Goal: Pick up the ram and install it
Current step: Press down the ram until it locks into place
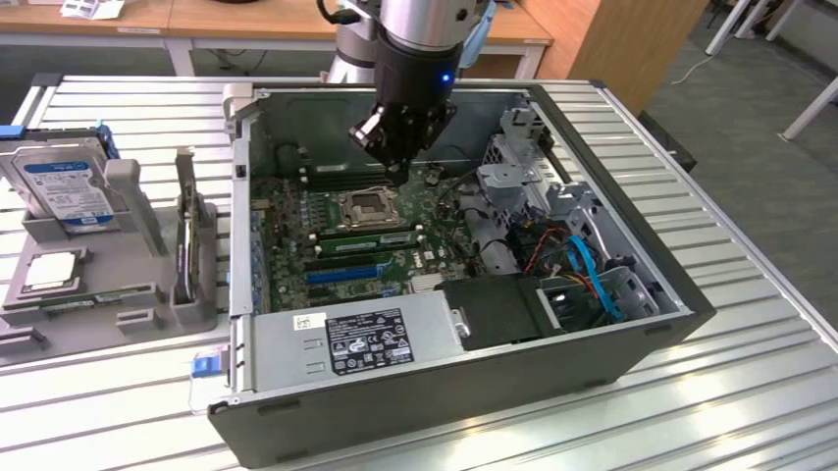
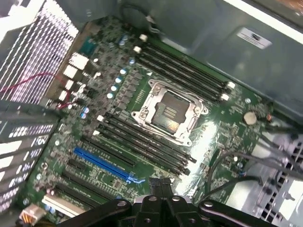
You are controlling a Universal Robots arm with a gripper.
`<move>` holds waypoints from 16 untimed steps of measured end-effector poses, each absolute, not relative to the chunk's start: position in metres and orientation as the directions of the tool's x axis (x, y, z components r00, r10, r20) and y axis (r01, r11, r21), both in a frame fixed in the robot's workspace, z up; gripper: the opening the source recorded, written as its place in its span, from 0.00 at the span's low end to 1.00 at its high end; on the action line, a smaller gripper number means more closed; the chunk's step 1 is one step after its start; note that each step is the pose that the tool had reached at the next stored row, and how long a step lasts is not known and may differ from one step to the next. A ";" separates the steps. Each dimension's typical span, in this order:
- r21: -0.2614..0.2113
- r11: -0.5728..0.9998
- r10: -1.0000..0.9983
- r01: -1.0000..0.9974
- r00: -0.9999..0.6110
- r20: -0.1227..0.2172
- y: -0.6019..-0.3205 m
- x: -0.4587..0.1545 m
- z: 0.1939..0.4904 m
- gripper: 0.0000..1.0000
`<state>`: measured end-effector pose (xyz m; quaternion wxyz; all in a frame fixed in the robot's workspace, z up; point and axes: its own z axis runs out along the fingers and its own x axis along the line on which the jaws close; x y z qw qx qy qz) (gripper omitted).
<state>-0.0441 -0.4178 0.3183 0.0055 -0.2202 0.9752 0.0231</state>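
Observation:
A thin green stick that looks like the ram lies in the grey parts holder at the exterior view's left, outside the open computer case. My gripper hangs inside the case over the motherboard, just beyond the open processor socket and far from the ram. In the wrist view the fingertips are pressed together and nothing is between them. Black memory slots run along both sides of the socket.
The holder also carries a hard drive, a square silver processor and an upright dark card. The case holds a blue expansion slot, a power supply, drive cages and blue cables. Its walls ring the board.

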 end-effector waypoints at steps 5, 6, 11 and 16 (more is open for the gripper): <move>0.042 0.937 -0.345 -0.346 -0.938 -0.021 -0.418 -0.044 0.318 0.10; 0.043 0.943 -0.328 -0.329 -0.944 -0.021 -0.418 -0.044 0.318 0.10; 0.043 0.969 -0.242 -0.243 -0.970 -0.021 -0.418 -0.044 0.318 0.10; 0.043 0.987 -0.153 -0.154 -0.988 -0.021 -0.418 -0.044 0.317 0.10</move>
